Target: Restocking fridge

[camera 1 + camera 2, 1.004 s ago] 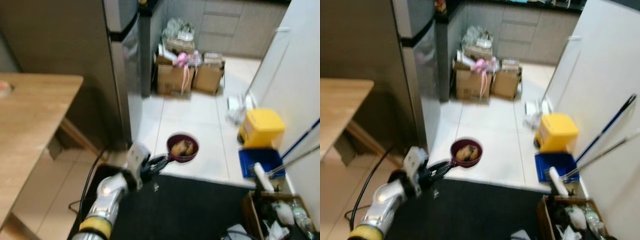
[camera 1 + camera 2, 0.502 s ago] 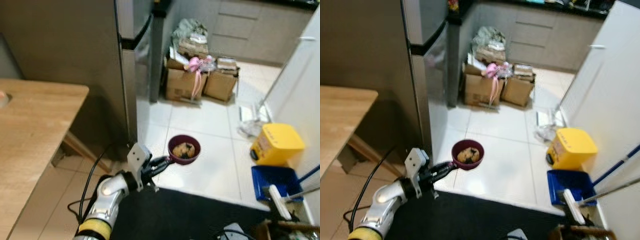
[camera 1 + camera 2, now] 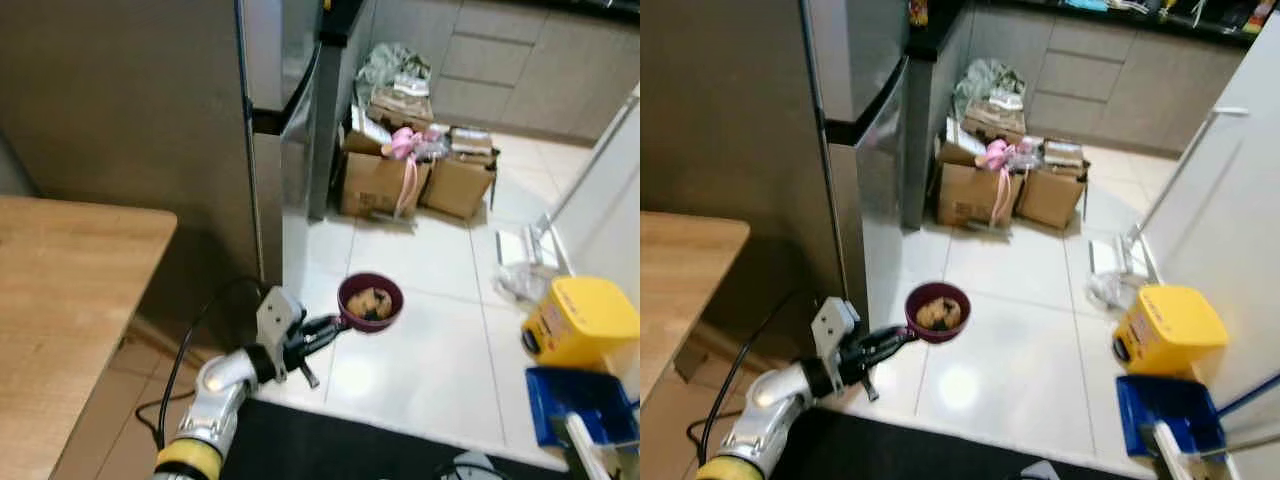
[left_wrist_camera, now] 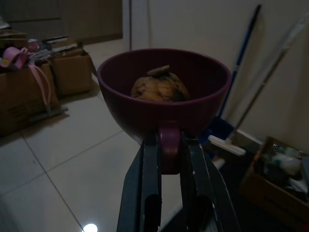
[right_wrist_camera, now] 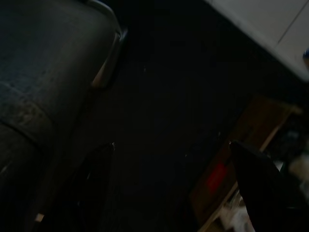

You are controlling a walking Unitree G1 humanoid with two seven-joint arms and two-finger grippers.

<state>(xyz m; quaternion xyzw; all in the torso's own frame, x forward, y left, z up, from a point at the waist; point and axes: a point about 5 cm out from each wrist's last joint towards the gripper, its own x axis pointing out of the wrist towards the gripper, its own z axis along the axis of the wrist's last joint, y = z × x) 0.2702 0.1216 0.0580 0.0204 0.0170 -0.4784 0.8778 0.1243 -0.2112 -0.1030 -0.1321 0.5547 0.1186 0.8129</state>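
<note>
A maroon bowl [image 3: 371, 302] with a short handle holds a brown lump of food [image 4: 161, 87]. My left gripper [image 3: 330, 325] is shut on that handle and carries the bowl out in front of me, above the white tile floor. The grey fridge [image 3: 190, 110] stands to the left and ahead, its doors closed, with a dark seam between upper and lower door. In the left wrist view the bowl [image 4: 164, 92] sits just beyond my black fingers [image 4: 150, 193]. The right wrist view is very dark; one finger [image 5: 258, 179] can be made out against a dark mat.
A wooden table [image 3: 60, 300] is at my left. Cardboard boxes [image 3: 410, 170] with a pink ribbon stand by the cabinets ahead. A yellow bin [image 3: 585, 322] and a blue dustpan [image 3: 585, 405] sit at the right. A black mat [image 3: 330, 445] and a cable [image 3: 185, 350] lie near my feet.
The camera has advanced toward the fridge and boxes; the whole scene slid down and right. My left gripper keeps the bowl held out in front the same way.
</note>
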